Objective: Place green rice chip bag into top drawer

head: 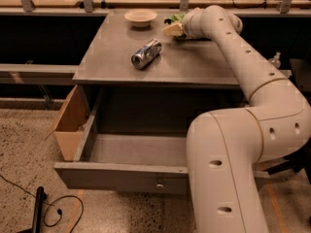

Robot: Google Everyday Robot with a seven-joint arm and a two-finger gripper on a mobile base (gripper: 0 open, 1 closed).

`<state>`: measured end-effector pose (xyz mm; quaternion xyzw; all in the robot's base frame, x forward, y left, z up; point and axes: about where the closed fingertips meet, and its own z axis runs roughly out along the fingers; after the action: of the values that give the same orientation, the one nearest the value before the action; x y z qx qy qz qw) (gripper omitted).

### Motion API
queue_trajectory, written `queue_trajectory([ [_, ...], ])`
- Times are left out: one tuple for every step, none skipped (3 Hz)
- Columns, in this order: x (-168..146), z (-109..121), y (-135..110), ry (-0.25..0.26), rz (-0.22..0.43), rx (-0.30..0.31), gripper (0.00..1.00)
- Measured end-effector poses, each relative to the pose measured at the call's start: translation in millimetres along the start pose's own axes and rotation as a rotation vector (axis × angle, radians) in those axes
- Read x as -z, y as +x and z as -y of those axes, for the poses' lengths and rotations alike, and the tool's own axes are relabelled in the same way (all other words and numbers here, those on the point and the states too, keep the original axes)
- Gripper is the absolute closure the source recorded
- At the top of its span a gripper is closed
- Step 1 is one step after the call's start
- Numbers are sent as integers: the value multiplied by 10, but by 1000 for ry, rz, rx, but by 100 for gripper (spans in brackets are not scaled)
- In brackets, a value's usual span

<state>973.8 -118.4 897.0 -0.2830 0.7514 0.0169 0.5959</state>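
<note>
The jaws hover just over the worktop (194,62) right at the green rice chip bag (174,18), to grab it. I cannot tell if they hold it. The top drawer (121,177) stands open below them.

The white arm (243,67) reaches across the grey table top (194,64) to its far edge, where the gripper (173,29) sits at the green rice chip bag (174,18); whether it touches the bag cannot be told. A silver-blue can (146,53) lies on its side near the middle of the table, with a pale bowl (140,17) behind it. Below, the top drawer (112,176) stands pulled open, and a brown cardboard box (70,123) sits against its left side.
</note>
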Motion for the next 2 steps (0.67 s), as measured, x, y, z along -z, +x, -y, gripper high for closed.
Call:
queue_trajectory([
  [-53,-40,33,-5,-9,10,41],
  [49,15,-12,-12,4,0,65],
])
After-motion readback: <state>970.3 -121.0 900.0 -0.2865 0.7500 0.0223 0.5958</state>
